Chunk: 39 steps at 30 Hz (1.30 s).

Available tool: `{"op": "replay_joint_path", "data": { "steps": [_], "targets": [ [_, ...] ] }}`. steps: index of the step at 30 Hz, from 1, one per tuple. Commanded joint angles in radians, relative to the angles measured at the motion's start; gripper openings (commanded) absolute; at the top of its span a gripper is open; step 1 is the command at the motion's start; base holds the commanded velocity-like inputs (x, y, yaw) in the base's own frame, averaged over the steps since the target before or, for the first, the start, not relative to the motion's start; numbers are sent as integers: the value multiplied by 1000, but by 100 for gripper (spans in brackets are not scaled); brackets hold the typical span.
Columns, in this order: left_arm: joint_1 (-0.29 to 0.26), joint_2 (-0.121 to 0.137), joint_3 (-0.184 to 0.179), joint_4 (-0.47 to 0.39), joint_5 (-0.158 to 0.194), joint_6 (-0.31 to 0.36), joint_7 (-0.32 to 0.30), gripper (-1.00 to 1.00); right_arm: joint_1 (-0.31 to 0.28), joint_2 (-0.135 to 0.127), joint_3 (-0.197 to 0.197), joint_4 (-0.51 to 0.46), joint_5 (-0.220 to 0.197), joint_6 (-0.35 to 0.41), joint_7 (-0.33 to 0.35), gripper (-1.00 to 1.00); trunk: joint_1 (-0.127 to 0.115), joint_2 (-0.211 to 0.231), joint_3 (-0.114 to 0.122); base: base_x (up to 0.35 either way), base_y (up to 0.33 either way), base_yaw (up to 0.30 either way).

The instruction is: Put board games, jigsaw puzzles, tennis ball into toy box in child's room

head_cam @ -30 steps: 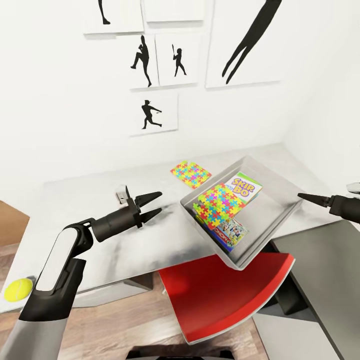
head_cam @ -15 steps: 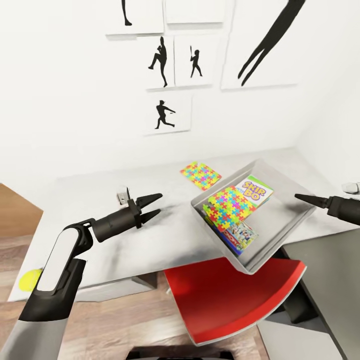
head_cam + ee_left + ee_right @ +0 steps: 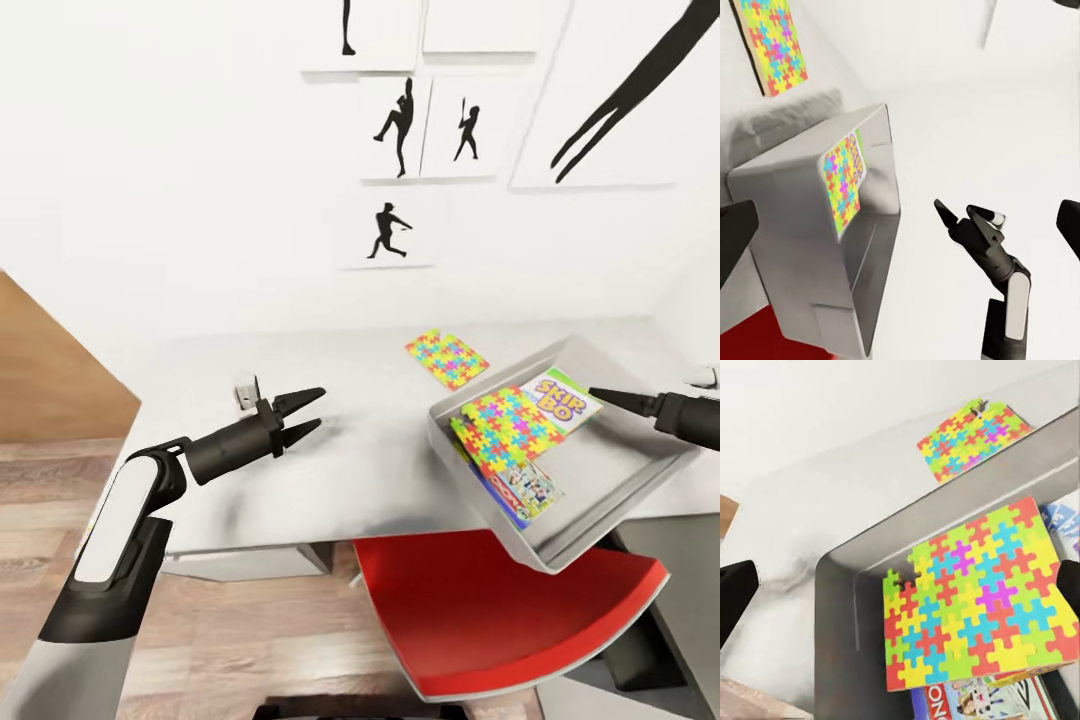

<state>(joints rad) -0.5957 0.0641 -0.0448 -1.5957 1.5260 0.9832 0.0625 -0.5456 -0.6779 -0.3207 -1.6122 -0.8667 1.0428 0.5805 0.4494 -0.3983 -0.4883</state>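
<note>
— Everything in the head view now sits further right than a second ago; has anything on the desk actually moved?
— No, the camera has turned left. The toy box [image 3: 600, 505] keeps its place on the table [image 3: 330, 460], overhanging the front edge above the red chair seat [image 3: 520, 615].
— What's in it?
— One jigsaw puzzle [image 3: 510, 420] lies on top of the Skip-Bo box [image 3: 562, 394] and the Monopoly box [image 3: 520, 485]. The second jigsaw puzzle [image 3: 447, 358] lies flat on the tabletop just behind the box, apart from it.
— And the arms?
— The left gripper [image 3: 308, 412] hovers over the bare tabletop, fingers spread, holding nothing. The right gripper [image 3: 600, 396] points at the box's right side; its dark fingertips [image 3: 735, 592] frame the right wrist view well apart, empty.
</note>
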Motion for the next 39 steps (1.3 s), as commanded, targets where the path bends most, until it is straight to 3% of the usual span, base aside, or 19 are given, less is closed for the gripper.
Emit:
{"op": "replay_joint_path", "data": {
  "steps": [1,17,21,24,28,39],
  "targets": [
    [-1,0,-1,0,7,2,7,100,-1,0,-1,0,6,4,8,100,1,-2,-1,0,0,282],
    [-1,-3,-5,5,4,-1,7,100,-12,-9,-11,0,7,4,8,100,1,-2,5,0,0,284],
    [-1,-3,-3,4,6,-3,5,100,-59,-18,-15,0,6,4,8,100,1,-2,6,0,0,285],
    [-1,-2,-2,0,7,-4,-8,100,-141,-15,-11,0,6,4,6,100,1,-2,8,0,0,285],
    [-1,-1,0,-1,7,-4,-32,100,-205,-11,8,0,7,4,-7,100,1,-2,9,0,0,285],
    [-1,1,1,-2,7,-4,-67,100,-273,7,79,0,6,4,-111,100,1,-2,14,0,0,285]
  ]
}}
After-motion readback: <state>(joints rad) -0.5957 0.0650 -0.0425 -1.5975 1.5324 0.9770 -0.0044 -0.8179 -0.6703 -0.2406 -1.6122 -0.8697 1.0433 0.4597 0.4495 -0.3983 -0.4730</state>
